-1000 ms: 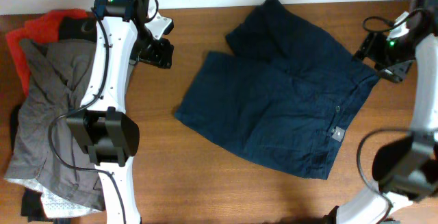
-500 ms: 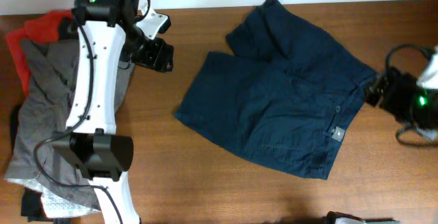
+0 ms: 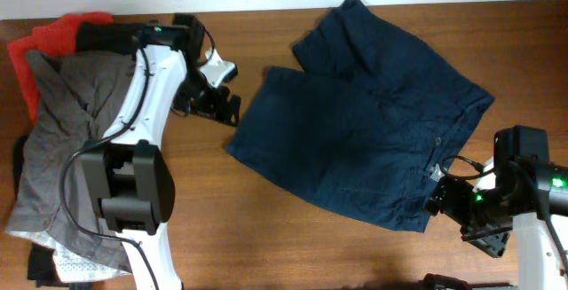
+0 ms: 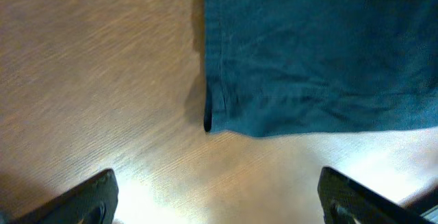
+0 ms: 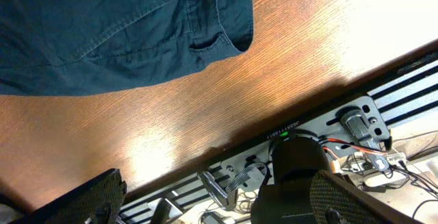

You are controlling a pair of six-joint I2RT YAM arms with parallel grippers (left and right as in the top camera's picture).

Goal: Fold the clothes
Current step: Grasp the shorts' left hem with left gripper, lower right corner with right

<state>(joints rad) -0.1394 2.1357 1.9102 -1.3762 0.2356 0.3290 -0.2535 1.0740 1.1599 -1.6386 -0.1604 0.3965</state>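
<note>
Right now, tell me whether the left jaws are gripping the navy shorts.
No, the left wrist view shows the left jaws wide open above the table, the shorts lying free beyond them.

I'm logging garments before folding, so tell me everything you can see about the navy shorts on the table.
The shorts are dark navy, cotton-looking, with stitched hems. They lie flat and unfolded on the wooden table, diagonally: legs toward the upper left, waistband at the right, lightly creased. A button and a pale tag sit by the waistband. Only the table appears to touch them; the open left claw hovers by a leg hem, the open right claw by the waistband corner.
</note>
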